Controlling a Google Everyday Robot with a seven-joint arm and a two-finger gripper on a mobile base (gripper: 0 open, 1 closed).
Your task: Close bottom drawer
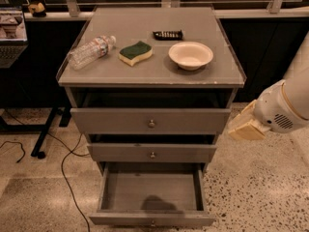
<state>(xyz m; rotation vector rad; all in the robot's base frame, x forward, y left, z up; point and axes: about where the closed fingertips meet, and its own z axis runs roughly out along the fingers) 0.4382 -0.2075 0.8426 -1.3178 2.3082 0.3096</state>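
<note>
The bottom drawer (150,219) of the grey cabinet is pulled far out and empty; its front panel sits at the lower edge of the view with only the top of its knob showing. The middle drawer (152,153) and top drawer (151,122) stand slightly out above it. My gripper (245,125) hangs to the right of the cabinet, level with the top drawer, at the end of the white arm (285,105). It touches nothing.
On the cabinet top (154,74) lie a plastic bottle (91,51), a green-and-yellow sponge (135,52), a white bowl (190,55) and a black snack bar. A desk leg and cables (46,139) lie on the speckled floor at left.
</note>
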